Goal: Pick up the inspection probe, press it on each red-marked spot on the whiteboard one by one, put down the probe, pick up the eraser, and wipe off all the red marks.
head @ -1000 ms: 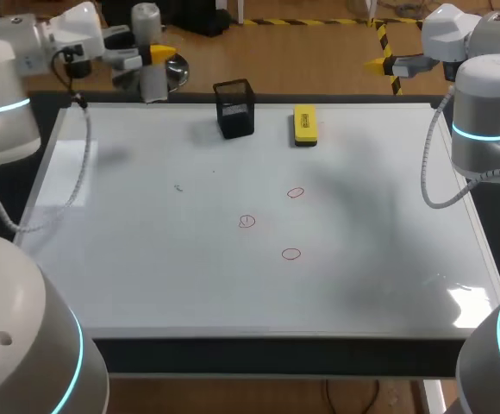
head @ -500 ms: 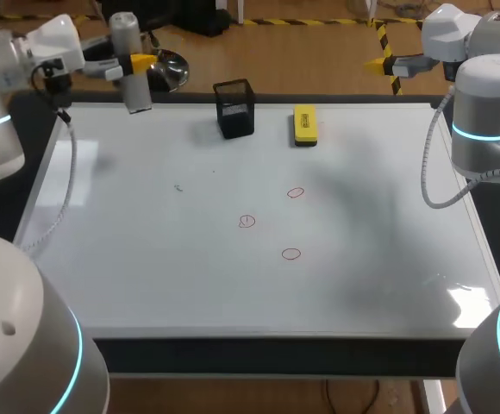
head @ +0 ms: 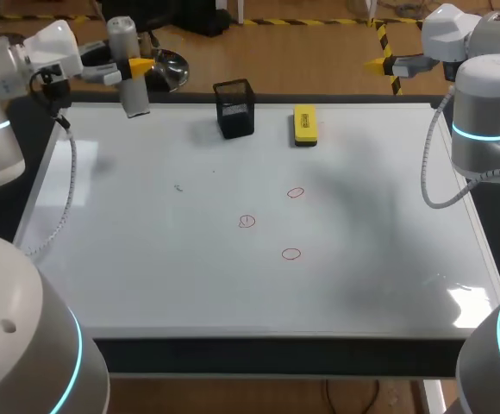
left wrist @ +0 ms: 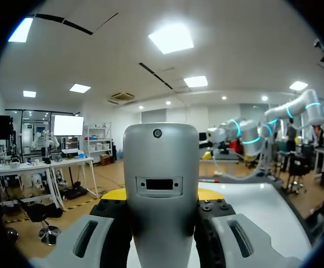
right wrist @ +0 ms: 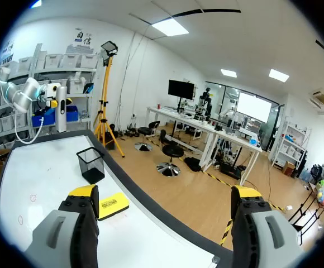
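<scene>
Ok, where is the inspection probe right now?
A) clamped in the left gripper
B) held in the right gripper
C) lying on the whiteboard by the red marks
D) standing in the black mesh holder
A: the grey inspection probe stands upright between the fingers of the left gripper, over the far left corner of the whiteboard. The right gripper is open and empty.

Seen from above, a whiteboard point(head: 146, 276) is covering the worktop, and the left pincer point(head: 134, 65) is gripping a grey inspection probe point(head: 135, 97) upright over the board's far left corner. Near the far edge a black mesh basket point(head: 235, 108) is standing beside a yellow eraser point(head: 305, 125) that is lying flat, and three small red circles point(head: 291, 254) are showing around the board's middle. The right pincer point(head: 379, 62) is hanging beyond the far edge, toward the right.
</scene>
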`<state>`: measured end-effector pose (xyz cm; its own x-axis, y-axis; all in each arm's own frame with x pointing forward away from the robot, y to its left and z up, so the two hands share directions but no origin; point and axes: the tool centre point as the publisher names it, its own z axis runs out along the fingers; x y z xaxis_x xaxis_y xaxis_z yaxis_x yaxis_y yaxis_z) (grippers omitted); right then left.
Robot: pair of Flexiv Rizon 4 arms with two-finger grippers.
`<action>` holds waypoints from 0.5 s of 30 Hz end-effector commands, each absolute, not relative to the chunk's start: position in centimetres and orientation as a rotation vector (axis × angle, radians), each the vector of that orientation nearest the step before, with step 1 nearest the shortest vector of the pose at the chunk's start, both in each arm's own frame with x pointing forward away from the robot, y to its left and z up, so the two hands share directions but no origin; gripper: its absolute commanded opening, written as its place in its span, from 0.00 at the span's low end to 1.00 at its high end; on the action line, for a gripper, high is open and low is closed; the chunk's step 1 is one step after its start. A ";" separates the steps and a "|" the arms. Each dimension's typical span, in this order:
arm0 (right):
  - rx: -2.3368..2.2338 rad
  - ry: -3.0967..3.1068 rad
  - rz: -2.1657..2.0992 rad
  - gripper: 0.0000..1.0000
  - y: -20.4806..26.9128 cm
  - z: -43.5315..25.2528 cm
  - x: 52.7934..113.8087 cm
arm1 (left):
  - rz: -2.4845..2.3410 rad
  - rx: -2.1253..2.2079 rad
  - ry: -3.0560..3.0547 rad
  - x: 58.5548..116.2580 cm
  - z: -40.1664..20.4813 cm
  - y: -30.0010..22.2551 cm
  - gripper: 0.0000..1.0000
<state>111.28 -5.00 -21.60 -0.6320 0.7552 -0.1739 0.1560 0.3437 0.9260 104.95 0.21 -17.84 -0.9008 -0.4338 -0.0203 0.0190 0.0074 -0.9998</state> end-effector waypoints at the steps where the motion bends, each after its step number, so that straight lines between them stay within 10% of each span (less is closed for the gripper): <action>1: 0.793 2.012 1.291 1.00 -5.0 -21.6 111.3 | -1.961 -0.427 1.965 104.9 -17.8 0.2 0.00; 15: 0.634 2.134 1.256 1.00 -5.8 -21.1 112.9 | -1.961 -0.427 1.965 104.9 -17.8 0.2 0.00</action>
